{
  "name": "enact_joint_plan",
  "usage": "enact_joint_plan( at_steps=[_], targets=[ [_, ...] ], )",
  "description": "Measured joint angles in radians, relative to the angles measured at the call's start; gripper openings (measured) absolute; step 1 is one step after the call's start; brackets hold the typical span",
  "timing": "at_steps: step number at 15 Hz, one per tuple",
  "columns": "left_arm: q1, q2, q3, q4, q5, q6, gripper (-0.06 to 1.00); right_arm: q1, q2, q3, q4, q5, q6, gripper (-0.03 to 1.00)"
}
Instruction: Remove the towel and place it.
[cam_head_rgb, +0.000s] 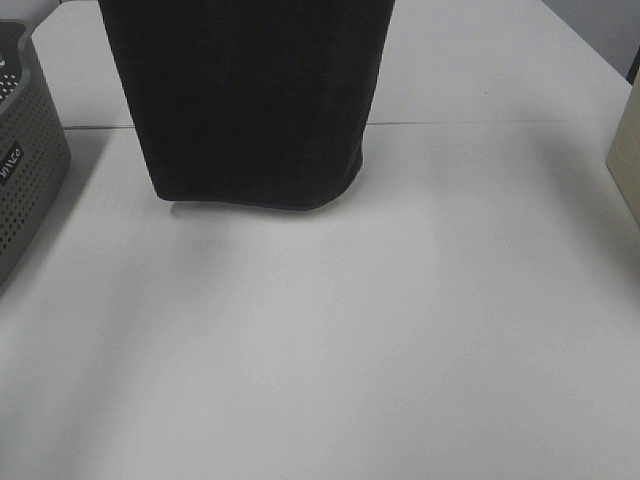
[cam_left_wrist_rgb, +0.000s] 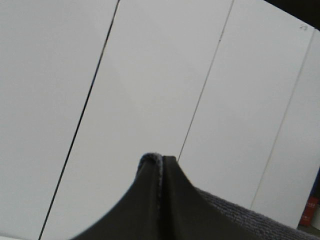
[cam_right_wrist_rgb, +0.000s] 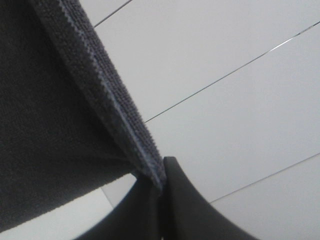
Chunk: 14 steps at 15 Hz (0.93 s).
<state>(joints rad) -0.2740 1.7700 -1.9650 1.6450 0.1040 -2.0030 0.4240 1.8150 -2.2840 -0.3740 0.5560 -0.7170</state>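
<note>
Left gripper (cam_left_wrist_rgb: 161, 164) is clamped shut on the hem of the towel (cam_head_rgb: 250, 100), and my right gripper (cam_right_wrist_rgb: 162, 172) is clamped on the other top corner. With the basket (cam_head_rgb: 25, 170) at far left, the towel hangs mid-scene, its lower edge close over the table (cam_head_rgb: 330, 360). I should hold both corners level and apart, then lay it down bottom edge first, clear of the basket.

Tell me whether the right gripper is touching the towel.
Touching. The right wrist view shows the right gripper shut on the towel, with the hemmed edge clamped between the jaws and no gap.
</note>
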Motion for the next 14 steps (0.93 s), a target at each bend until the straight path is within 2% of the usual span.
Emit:
enact_joint_plan(
  at_steps=[3,4,5,8,11,14],
  targets=[
    [-0.002,0.036,0.0,0.042,0.066,-0.076,0.0,0.002,0.03,0.0,-0.032,-0.044,0.01,0.01],
    [-0.004,0.053,-0.004,0.084,0.085,-0.15,0.0,-0.012,0.049,0.0,-0.045,-0.079,0.041,0.01],
    [-0.008,0.066,-0.02,0.089,0.09,-0.179,0.0,-0.03,0.061,0.001,-0.045,-0.126,0.069,0.01],
    [-0.012,0.158,-0.151,0.097,0.096,-0.186,0.0,-0.058,0.09,0.001,-0.059,-0.25,0.12,0.01],
    [0.003,0.283,-0.343,0.097,0.111,-0.181,0.0,-0.084,0.141,0.001,-0.082,-0.426,0.126,0.01],
    [0.005,0.355,-0.438,0.097,0.067,-0.157,0.0,-0.144,0.191,0.002,-0.058,-0.556,0.15,0.01]
  ],
)
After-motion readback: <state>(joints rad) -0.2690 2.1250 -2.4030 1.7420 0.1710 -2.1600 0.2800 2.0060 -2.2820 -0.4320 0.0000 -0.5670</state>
